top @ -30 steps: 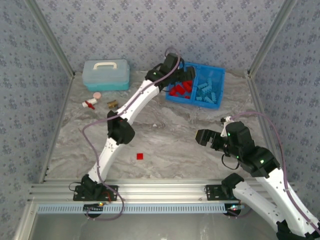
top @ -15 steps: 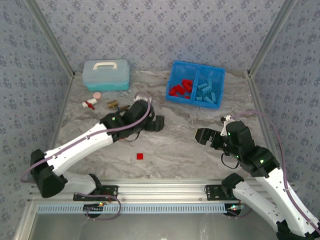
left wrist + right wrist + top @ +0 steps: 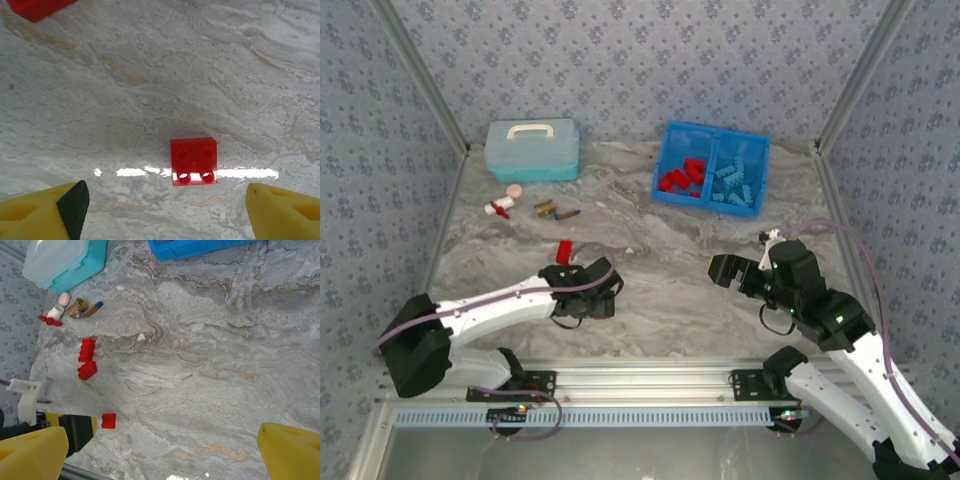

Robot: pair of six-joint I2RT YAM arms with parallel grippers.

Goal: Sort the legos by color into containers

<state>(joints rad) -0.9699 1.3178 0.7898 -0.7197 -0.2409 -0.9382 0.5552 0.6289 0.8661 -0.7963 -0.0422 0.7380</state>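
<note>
The marbled tabletop [image 3: 670, 265] carries everything. At its far left stands a pale blue lidded box [image 3: 532, 150] with a white handle. At the far right of centre sits the shallow blue tray [image 3: 720, 132], split by a centre divider. The red legos [image 3: 682, 178] lie in its left compartment and the light blue legos [image 3: 733, 183] in its right one.

The left arm lies low across the near left of the tabletop, its left tool [image 3: 588, 300] pointing down. In the wrist view the left tool [image 3: 165, 212] is spread wide. A red two-by-two brick [image 3: 193, 161] lies flat on the tabletop between its yellow fingertips [image 3: 35, 215], touching neither. The right tool [image 3: 722, 270] hangs above the near right of the tabletop, its jaws spread wide with nothing between them.

Three red bricks lie loose, well apart from the tray: the two-by-two brick [image 3: 108, 420] beside the left tool, then a second red brick [image 3: 87, 370] and a third red brick [image 3: 87, 349] close together further out.

Near the lidded box sit small odds and ends: a red and white piece [image 3: 498, 208], a pink piece [image 3: 515, 190] and a brass-coloured piece [image 3: 546, 208]
</note>
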